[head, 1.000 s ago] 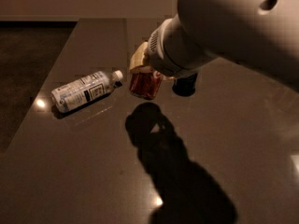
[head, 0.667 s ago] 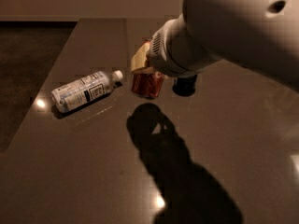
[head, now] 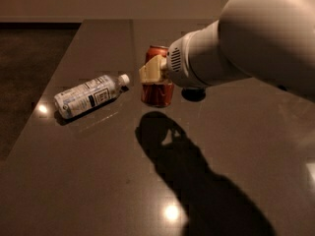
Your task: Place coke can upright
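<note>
The coke can (head: 157, 93) is red-orange with a silver top and is held tilted in the air over the middle of the dark table (head: 98, 181). Its base is several centimetres above the surface. My gripper (head: 155, 73) is shut on the can's middle, with a cream finger (head: 150, 72) across the can's front and the other one hidden behind it. My big white arm (head: 246, 43) comes in from the upper right and covers the can's right side.
A clear plastic water bottle (head: 88, 96) with a white label lies on its side left of the can. A dark round object (head: 193, 93) sits partly hidden under the arm, right of the can. The table's left edge runs diagonally by the dark floor.
The can has turned nearer to upright with my gripper but is still tilted. The bottle has not moved.
</note>
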`<state>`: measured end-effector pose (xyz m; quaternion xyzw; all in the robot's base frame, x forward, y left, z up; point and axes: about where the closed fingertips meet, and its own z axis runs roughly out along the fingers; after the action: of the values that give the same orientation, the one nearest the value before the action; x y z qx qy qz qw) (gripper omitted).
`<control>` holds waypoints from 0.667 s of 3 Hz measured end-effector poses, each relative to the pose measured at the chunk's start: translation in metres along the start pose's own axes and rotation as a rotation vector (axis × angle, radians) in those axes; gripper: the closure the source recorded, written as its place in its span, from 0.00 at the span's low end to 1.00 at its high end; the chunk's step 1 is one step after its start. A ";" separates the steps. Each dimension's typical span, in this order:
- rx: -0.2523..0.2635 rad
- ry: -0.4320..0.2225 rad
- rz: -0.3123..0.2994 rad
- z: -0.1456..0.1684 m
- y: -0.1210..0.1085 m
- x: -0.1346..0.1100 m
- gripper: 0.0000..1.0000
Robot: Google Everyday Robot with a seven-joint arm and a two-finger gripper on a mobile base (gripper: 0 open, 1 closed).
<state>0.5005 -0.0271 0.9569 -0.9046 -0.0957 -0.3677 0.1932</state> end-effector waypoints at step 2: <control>0.087 0.013 -0.175 0.012 -0.004 -0.025 1.00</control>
<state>0.4887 -0.0193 0.9328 -0.8811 -0.1892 -0.3845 0.2000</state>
